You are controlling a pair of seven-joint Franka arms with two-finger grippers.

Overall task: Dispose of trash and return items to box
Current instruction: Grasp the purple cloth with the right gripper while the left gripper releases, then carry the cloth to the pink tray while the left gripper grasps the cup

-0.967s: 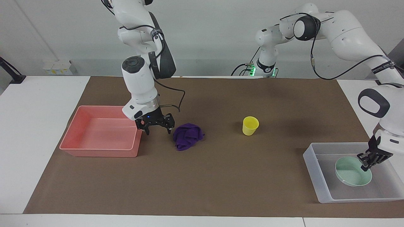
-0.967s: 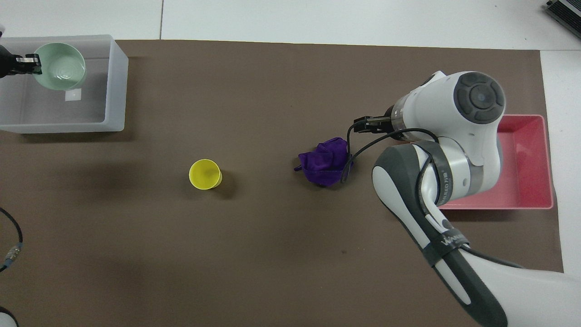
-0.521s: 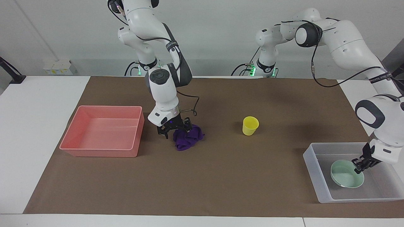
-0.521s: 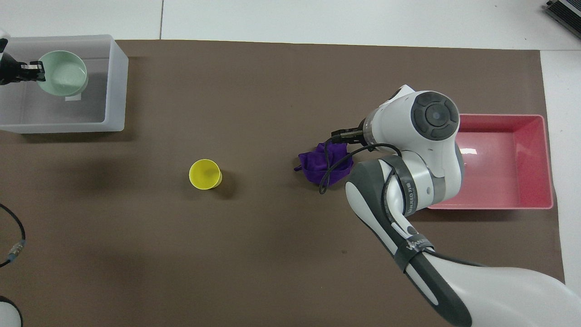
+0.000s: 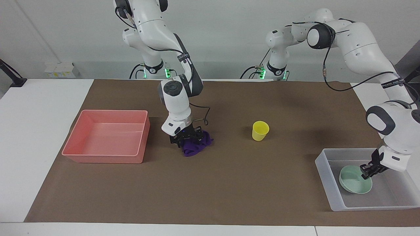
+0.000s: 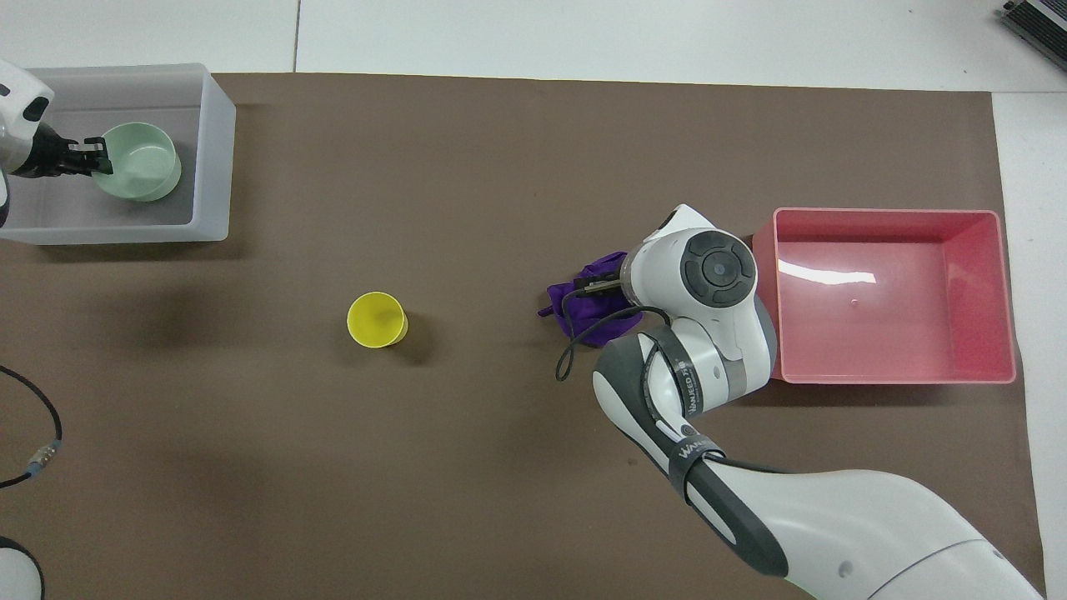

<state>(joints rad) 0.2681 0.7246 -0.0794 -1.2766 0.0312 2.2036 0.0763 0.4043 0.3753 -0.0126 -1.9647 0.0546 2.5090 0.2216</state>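
Observation:
The purple fabric wad (image 5: pixel 198 146) lies on the brown mat beside the pink tub. My right gripper (image 5: pixel 186 138) is down on it, fingers open and spread over its top. In the overhead view the right wrist covers part of the wad (image 6: pixel 586 305). The yellow cup (image 5: pixel 260 130) stands upright mid-mat, also in the overhead view (image 6: pixel 377 319). My left gripper (image 5: pixel 367 170) is opening at the rim of the mint-green bowl (image 5: pixel 355 179), low inside the translucent box (image 5: pixel 323 165). Overhead, the bowl (image 6: pixel 140 162) is in the box (image 6: pixel 217 150).
The pink tub (image 5: pixel 101 158) stands empty at the right arm's end of the table, close to the wad, and shows overhead (image 6: pixel 892 379). The left arm's own black cable (image 6: pixel 33 417) hangs above the mat's edge.
My right gripper moved from beside the pink tub over to the wad and came down on it. My left gripper carried the bowl lower and nearer to the robots within the box.

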